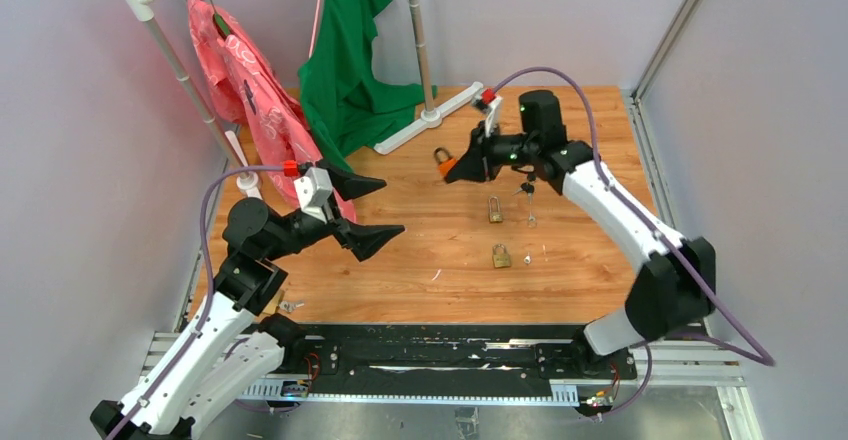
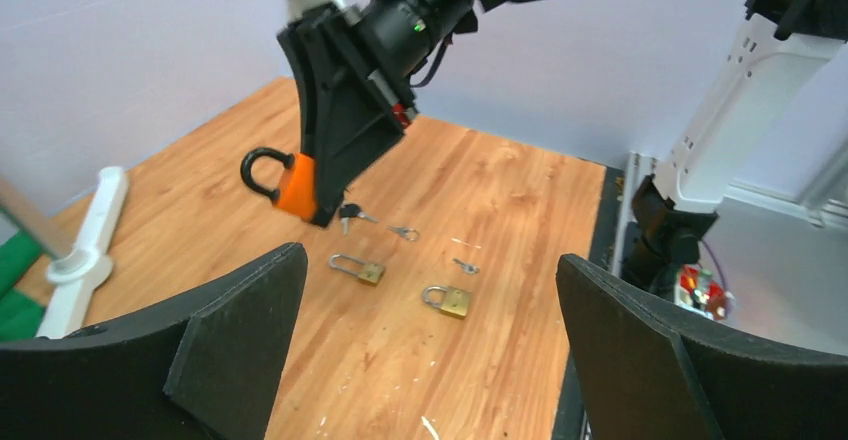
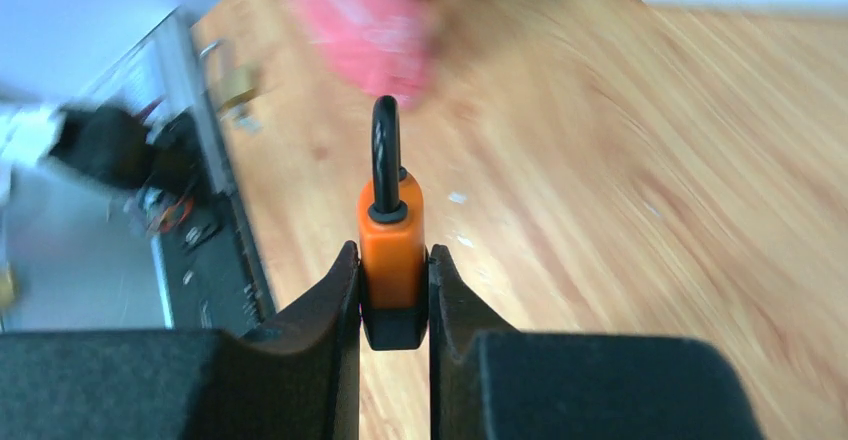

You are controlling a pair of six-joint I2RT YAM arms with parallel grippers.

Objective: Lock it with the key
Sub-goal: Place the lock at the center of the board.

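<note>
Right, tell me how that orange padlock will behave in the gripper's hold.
The orange padlock looks rigid and probably dense, so it should not flex. The right gripper pinches only its lower body on flat sides, so it may pivot if the key pushes. Its smooth casing could slip.

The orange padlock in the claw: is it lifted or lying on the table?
Lifted. The right gripper clamps the orange padlock by its body, above the table, shackle pointing outward.

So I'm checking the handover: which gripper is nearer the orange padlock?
Right. The right gripper is clamped on the orange padlock, holding it above the table; the left gripper hangs open, well off to its side.
</note>
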